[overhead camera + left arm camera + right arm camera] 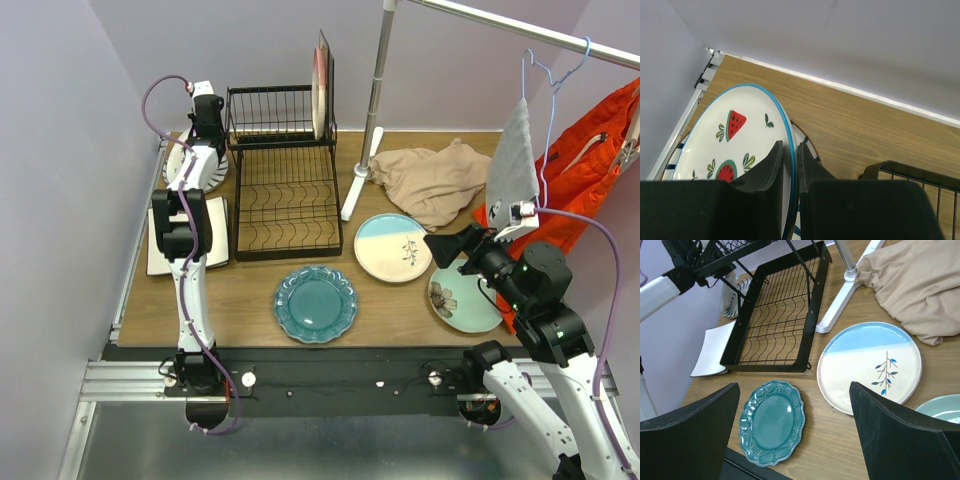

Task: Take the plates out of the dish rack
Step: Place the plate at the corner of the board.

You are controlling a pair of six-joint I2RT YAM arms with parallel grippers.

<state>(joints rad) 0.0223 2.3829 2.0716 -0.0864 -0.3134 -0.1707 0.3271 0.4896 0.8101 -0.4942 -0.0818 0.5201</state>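
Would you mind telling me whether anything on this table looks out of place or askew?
The crumpled beige cloth lies heaped on the wooden table beside the white rail stand's foot, close to the round cream-and-blue plate; it looks odd among dishes. Nothing looks spilled or broken.

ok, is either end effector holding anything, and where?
Left end effector pinches the watermelon plate by its blue rim. Right end effector is open, empty.

Tan cloth [432, 180] lies ahead of the right gripper [446, 248], beside the white rail stand [372, 110]; orange garment [590, 150] lies to the gripper's right.
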